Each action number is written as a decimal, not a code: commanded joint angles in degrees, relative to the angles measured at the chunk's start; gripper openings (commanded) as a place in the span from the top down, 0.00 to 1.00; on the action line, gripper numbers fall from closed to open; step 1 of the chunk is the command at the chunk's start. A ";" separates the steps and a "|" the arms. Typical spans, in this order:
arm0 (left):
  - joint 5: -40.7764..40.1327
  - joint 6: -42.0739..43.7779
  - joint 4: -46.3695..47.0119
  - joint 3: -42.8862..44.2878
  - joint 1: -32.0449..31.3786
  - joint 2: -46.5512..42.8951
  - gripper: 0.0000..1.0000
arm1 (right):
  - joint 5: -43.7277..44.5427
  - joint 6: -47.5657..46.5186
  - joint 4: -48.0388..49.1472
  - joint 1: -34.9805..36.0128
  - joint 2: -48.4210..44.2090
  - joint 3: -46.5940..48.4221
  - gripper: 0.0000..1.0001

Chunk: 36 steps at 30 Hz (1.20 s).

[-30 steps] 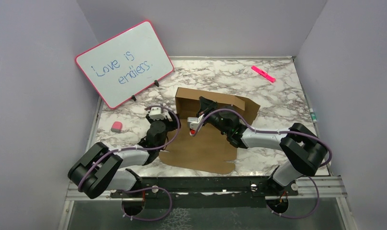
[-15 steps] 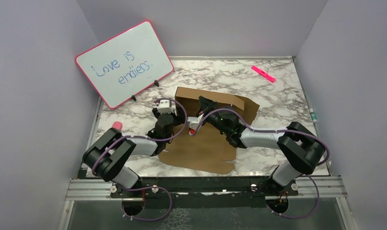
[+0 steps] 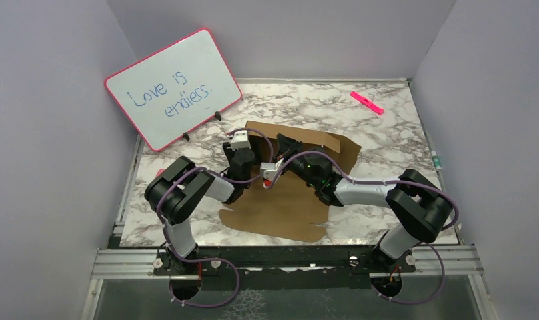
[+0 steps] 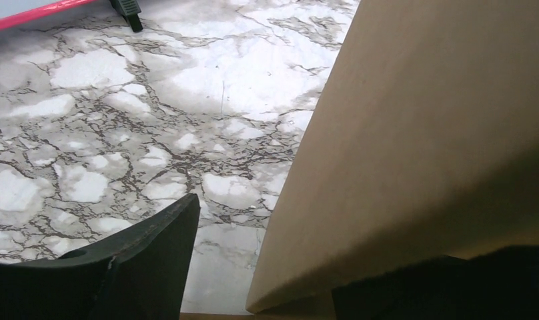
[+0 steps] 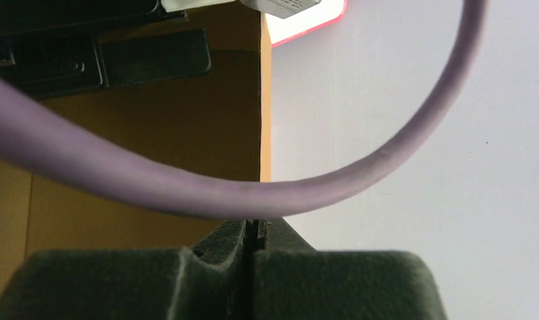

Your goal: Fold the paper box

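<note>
My right gripper (image 5: 253, 230) is clenched on the box's (image 3: 283, 207) raised back flap. My left gripper (image 4: 280, 267), spread, straddles that flap; I should close squarely before creasing.

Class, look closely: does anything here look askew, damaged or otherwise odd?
The paper box sits skewed, its back panel raised, the rest flat. A purple cable loops across the right wrist camera's view.
</note>
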 commanded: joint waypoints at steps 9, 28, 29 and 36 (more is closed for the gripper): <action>-6.38 0.81 3.28 1.94 0.24 1.91 0.42 | -0.88 2.06 -0.19 0.45 1.12 -0.27 0.99; -5.88 -0.75 6.27 1.46 2.96 1.17 0.57 | -0.57 2.58 -1.22 0.49 0.63 -0.54 0.99; -6.67 -0.81 6.26 1.54 2.96 1.20 0.59 | -0.53 2.62 -1.26 0.49 0.59 -0.57 0.99; -11.63 -2.46 5.59 1.05 2.97 1.55 0.66 | -0.94 2.98 -2.55 0.49 0.08 -0.15 0.99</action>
